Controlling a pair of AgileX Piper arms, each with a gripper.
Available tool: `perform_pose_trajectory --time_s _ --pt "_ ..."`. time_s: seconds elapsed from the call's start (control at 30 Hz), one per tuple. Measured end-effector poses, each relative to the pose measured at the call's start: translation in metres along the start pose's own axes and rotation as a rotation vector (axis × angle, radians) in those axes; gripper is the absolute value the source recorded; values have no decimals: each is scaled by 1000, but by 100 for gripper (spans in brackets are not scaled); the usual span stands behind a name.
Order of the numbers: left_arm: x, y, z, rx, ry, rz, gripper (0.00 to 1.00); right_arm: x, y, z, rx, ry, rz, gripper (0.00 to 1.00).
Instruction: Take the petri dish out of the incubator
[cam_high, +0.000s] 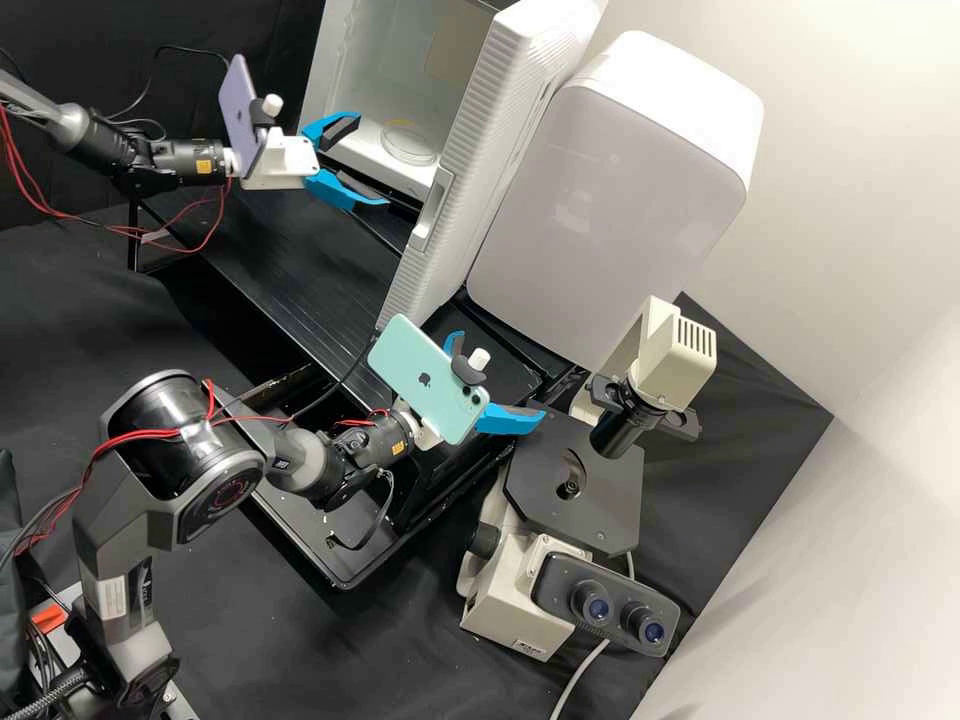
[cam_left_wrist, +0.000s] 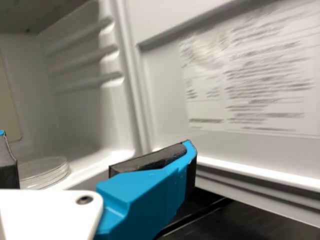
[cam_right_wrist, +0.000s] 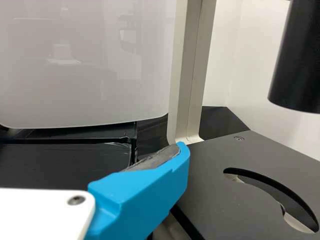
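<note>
**Dish on the incubator floor, left hand at the opening**

The dish (cam_high: 410, 141) lies flat inside the open incubator (cam_high: 350, 60), at 3 o'clock from the left hand (cam_high: 340, 160). That hand is wide open, empty, and apart from the dish. Print on the inside of the door (cam_high: 490, 130) is too blurred to read. The door stands to the right of the dish. The right hand (cam_high: 500, 408) hangs by the microscope (cam_high: 570, 480) stage; whether it is open I cannot tell.

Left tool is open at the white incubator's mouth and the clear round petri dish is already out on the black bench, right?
No. The clear round petri dish is not out on the bench: it lies inside the white incubator, on its floor, as the high view shows. The left tool is open at the incubator's mouth.
</note>
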Motion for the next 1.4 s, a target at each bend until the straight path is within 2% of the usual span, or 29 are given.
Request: perform_pose_trajectory --time_s 0.07,0.17,0.33,0.8,1.03,1.1,1.3,1.4 --pt "9 0 -6 -5 23 -6 100 0 0 0 0 0 0 100" --pt "23 -1 -14 -34 59 -22 100 0 0 0 0 0 0 100" --pt "37 1 -20 -63 86 -20 100 0 0 0 0 0 0 100" --pt "59 10 -42 -190 199 19 100 0 0 0 0 0 0 100" --pt "74 7 -48 -194 222 13 100 0 0 0 0 0 0 100" --pt "78 9 -50 -198 238 12 100 0 0 0 0 0 0 100" --pt "90 10 -56 -192 274 35 100 0 0 0 0 0 0 100" --pt "94 8 -58 -194 290 9 100 0 0 0 0 0 0 100"
